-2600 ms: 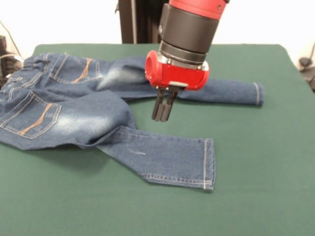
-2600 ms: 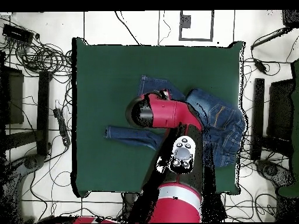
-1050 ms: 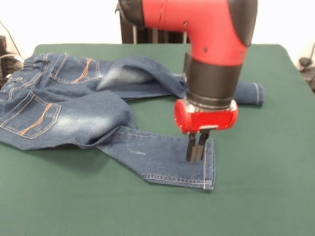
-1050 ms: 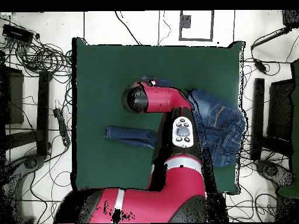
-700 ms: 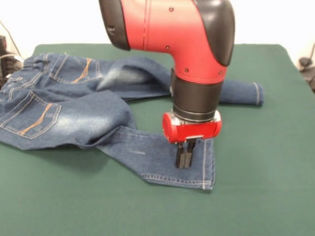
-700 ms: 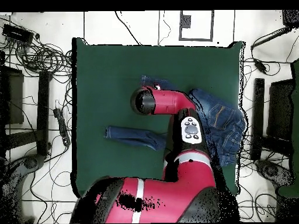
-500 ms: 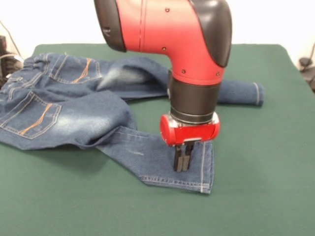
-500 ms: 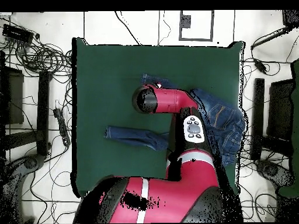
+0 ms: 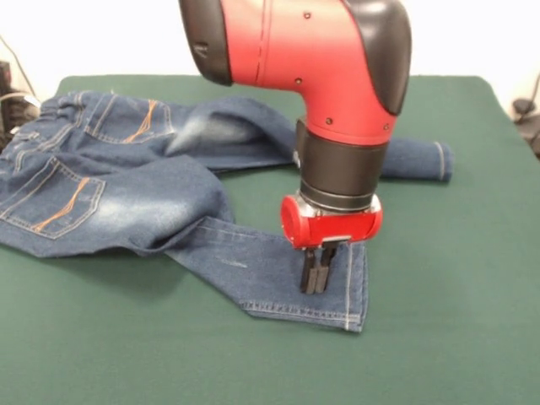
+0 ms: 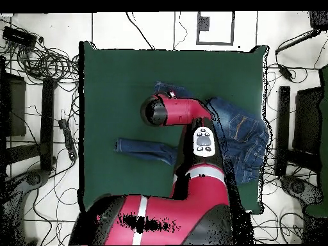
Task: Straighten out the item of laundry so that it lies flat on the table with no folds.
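The blue denim jeans (image 9: 110, 181) lie rumpled on the green table (image 9: 439, 337), waist at the left and back pockets with orange stitching facing up. One leg runs to the far right, its hem (image 9: 439, 160) flat. The near leg (image 9: 270, 274) bends toward the front. My gripper (image 9: 314, 272) points down with its fingers together, tips on the near leg just inside its hem. In the overhead view the arm's red head (image 10: 168, 110) hides the gripper; the jeans (image 10: 246, 138) lie at the table's right side.
The jeans' waist reaches the table's left edge in the front view, beside dark gear (image 9: 8, 105). Cables and stands (image 10: 38, 64) ring the table on the floor. Bare green cloth (image 10: 109, 77) lies left of the arm in the overhead view.
The gripper has come down from above the gap between the legs onto the near leg by its hem. In the last half second it has shifted slightly right.
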### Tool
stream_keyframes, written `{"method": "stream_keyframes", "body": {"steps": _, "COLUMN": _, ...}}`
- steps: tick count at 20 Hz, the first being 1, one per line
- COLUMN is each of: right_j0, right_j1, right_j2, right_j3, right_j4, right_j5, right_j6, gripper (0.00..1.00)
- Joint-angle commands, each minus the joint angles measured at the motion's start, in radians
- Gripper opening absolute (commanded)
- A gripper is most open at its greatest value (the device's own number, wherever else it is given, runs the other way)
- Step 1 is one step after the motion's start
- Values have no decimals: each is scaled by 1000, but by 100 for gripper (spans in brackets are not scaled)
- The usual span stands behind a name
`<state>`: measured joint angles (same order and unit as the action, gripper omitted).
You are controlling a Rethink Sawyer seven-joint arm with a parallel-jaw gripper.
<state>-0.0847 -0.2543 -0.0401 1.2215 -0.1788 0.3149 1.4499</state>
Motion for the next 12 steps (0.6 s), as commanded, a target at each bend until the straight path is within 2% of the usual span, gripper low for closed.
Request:
{"method": "stream_keyframes", "body": {"steps": 1, "right_j0": 74, "right_j1": 118, "right_j2": 32, "right_j3": 116, "right_j4": 0, "right_j5": -10, "right_j6": 231, "gripper": 0}}
{"method": "stream_keyframes", "body": {"steps": 7, "right_j0": 162, "right_j1": 133, "right_j2": -49, "right_j3": 203, "right_j4": 122, "right_j5": -52, "right_j6": 417, "gripper": 0}}
{"method": "stream_keyframes", "body": {"steps": 12, "right_j0": 232, "right_j1": 141, "right_j2": -111, "right_j3": 242, "right_j4": 222, "right_j5": -90, "right_j6": 478, "gripper": 0}}
